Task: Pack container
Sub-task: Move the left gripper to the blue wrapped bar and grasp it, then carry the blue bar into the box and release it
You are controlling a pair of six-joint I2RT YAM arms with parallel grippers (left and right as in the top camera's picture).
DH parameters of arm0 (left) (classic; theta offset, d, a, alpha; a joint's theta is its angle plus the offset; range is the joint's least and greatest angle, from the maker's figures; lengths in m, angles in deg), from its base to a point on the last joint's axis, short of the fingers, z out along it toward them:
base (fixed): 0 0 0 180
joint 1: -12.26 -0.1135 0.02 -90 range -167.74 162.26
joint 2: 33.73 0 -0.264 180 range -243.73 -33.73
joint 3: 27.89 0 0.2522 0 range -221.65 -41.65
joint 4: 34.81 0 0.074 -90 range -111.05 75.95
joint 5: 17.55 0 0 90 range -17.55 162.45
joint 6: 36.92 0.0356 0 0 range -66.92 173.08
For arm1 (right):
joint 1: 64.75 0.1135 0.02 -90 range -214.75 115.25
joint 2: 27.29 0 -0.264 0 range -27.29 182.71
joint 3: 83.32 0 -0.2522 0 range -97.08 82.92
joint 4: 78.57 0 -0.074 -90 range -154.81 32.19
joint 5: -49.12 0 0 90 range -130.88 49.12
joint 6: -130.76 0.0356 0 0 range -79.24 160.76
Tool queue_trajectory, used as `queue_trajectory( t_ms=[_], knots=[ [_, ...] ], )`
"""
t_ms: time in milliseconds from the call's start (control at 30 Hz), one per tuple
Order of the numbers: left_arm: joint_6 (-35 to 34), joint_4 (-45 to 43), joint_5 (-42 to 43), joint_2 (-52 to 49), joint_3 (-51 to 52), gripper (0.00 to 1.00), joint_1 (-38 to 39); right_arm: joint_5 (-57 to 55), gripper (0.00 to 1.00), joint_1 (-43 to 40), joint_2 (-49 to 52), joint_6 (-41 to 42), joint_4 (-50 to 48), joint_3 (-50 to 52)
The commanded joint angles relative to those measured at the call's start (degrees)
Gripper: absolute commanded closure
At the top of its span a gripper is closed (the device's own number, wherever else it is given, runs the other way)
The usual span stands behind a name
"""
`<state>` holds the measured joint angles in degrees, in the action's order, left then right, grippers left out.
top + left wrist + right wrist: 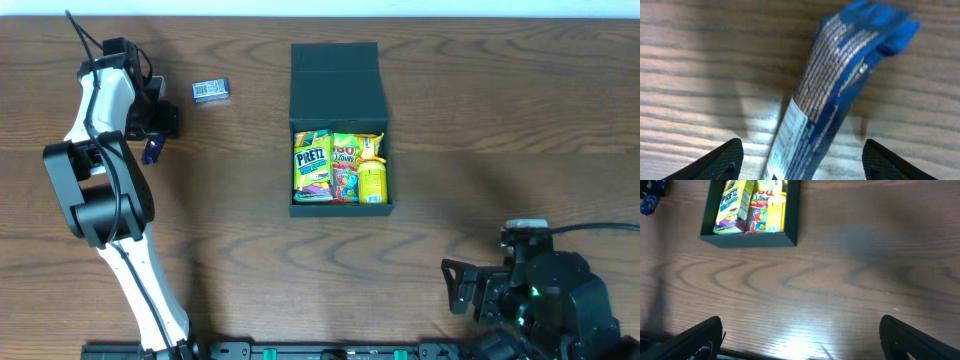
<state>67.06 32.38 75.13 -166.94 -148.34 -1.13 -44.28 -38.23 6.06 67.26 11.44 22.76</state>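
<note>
The container [337,80], a dark box with its flap lid folded back, sits mid-table and holds a Pretz box [311,165], a sour-candy packet [345,165] and a yellow bottle [373,180]. It also shows in the right wrist view [747,240]. My left gripper [158,128] is at the far left, open, its fingers [800,150] straddling a blue snack packet [840,80] that lies on the table; the packet also shows in the overhead view [151,152]. My right gripper [455,285] is open and empty over bare table [800,330] at the front right.
A small grey-blue packet [211,91] lies on the table between the left arm and the container. The wooden table [480,120] runs to the right of the container.
</note>
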Motion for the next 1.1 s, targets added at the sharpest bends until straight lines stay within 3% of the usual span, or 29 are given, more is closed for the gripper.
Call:
queue_trajectory(
  t_ms=[0, 233, 367, 567, 767, 1067],
  knots=[
    [0.61, -0.42, 0.37, -0.68, 1.60, 0.24, -0.09, -0.20, 0.01, -0.26, -0.07, -0.63, 0.07, -0.55],
    [0.59, -1.11, 0.39, -0.76, 2.51, 0.30, -0.09, -0.20, 0.01, -0.26, -0.07, -0.63, 0.07, -0.52],
    [-0.11, -1.09, 0.37, -0.79, 2.51, 0.50, -0.09, -0.20, 0.01, -0.26, -0.07, -0.63, 0.07, -0.55],
    [-2.99, -1.05, 0.35, -0.79, 2.51, 0.64, -0.09, -0.20, 0.01, -0.26, -0.07, -0.63, 0.07, -0.55],
    [-10.73, -0.20, 0.37, -0.76, 2.47, 0.78, 0.11, -0.20, 0.01, -0.26, -0.07, -0.63, 0.07, -0.52],
    [-16.65, 4.87, 0.33, 0.90, -1.18, 0.87, 6.05, -0.20, 0.01, -0.26, -0.07, -0.63, 0.07, -0.55]
  ],
)
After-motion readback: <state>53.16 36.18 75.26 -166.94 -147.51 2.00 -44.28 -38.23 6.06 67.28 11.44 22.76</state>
